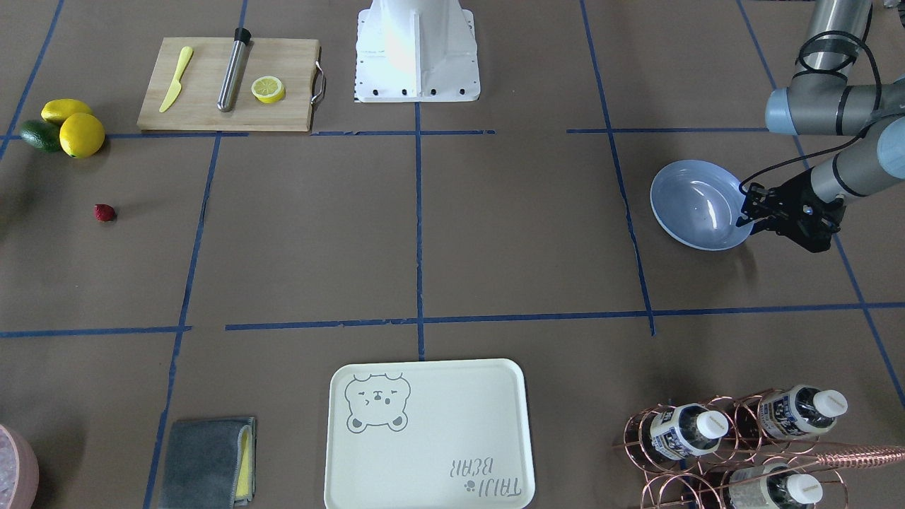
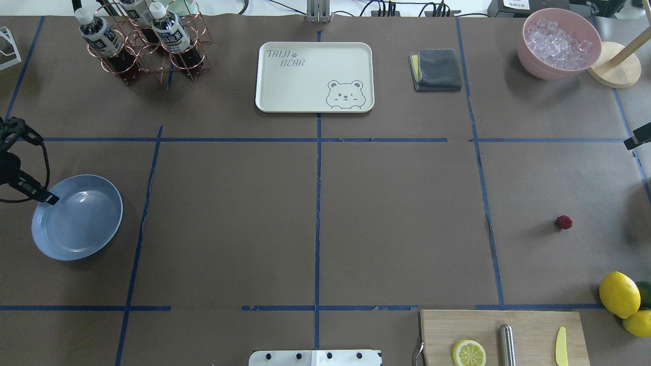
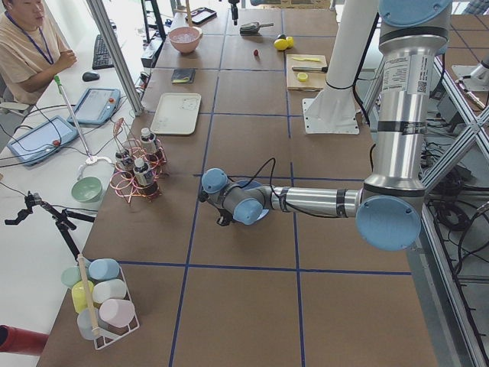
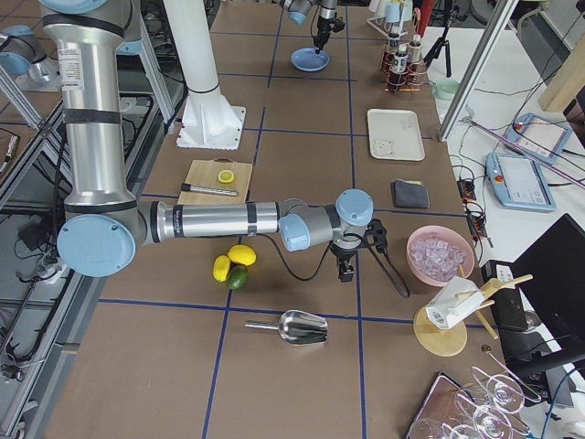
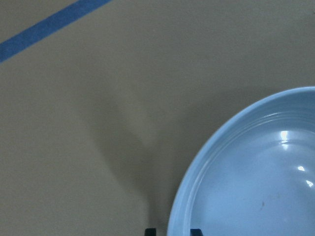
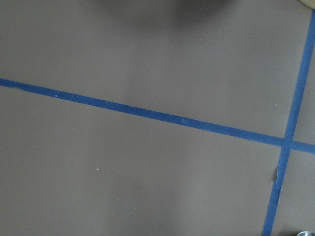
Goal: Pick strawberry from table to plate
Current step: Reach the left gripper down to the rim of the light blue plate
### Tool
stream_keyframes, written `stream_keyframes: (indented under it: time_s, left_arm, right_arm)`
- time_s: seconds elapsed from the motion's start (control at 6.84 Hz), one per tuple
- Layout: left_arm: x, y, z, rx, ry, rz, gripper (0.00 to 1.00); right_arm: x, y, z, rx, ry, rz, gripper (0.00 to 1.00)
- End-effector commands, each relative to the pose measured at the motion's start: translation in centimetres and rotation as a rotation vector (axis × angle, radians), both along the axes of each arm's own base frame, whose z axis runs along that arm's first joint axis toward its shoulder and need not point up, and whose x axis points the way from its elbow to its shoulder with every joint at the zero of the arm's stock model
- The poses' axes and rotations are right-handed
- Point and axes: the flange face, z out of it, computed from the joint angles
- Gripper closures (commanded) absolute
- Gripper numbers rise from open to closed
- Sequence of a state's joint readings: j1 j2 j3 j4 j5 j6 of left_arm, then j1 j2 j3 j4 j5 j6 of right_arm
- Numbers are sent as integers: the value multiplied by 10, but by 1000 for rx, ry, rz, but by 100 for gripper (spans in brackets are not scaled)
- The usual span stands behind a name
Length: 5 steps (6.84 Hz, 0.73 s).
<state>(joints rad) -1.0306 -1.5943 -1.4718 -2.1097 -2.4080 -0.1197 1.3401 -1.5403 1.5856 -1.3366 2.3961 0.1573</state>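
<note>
Well, my left gripper [image 1: 746,211] sits at the rim of the light blue plate [image 1: 696,205], its two fingertips a narrow way apart with the rim between them, though I cannot tell whether they actually pinch it. My right gripper [image 4: 345,270] hangs over the tabletop [image 1: 495,233] beside the lemons [image 1: 74,126], and I cannot tell whether it is open or closed. The strawberry [image 1: 104,213] lies on the tabletop near those lemons, well apart from the plate
</note>
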Motion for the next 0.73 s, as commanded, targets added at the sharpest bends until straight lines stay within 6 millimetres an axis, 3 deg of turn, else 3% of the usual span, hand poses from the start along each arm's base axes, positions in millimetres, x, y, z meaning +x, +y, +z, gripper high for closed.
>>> stream_keyframes:
  time_s: [0.0, 0.44, 0.58]
  left_arm:
    - [0, 0, 1, -1, -2, 1, 62]
    - [2, 1, 1, 2, -1, 5, 71]
    - [2, 2, -1, 4, 1, 5, 90]
  right_arm:
    - [-1, -1, -2, 4, -1, 0, 0]
    - [-1, -1, -2, 5, -1, -1, 0]
    - [-1, -1, -3, 6, -1, -1, 0]
